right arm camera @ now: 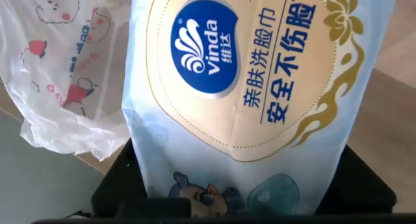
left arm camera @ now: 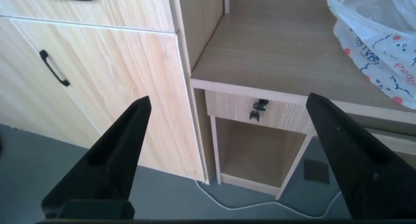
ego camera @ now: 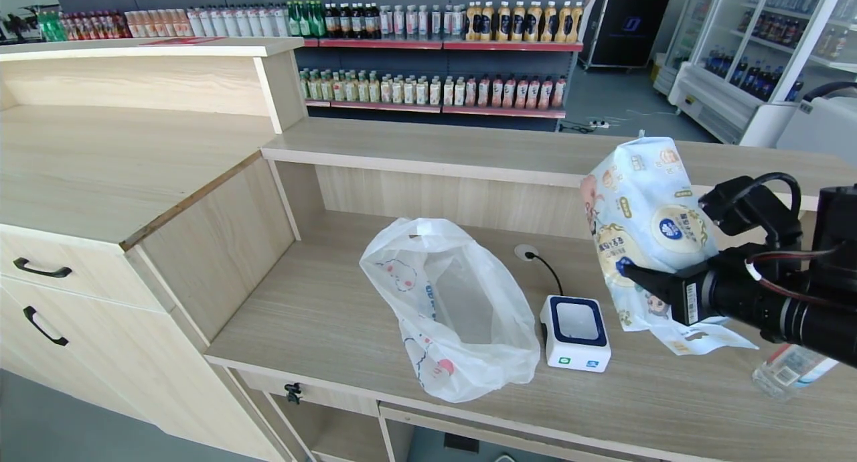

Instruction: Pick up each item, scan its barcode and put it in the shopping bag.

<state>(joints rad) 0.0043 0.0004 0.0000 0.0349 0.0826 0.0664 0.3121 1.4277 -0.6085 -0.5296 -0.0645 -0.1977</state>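
Head view: right hand grips the tissue pack aloft, just right of the scanner; scanning looks due, so turn its barcode down over it. Left hand spread wide

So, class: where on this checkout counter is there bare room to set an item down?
Bare: the lower counter between the cabinet wall and the shopping bag, and the ledge behind. Crowded: right of the bag, with scanner, held tissue pack and bottle.
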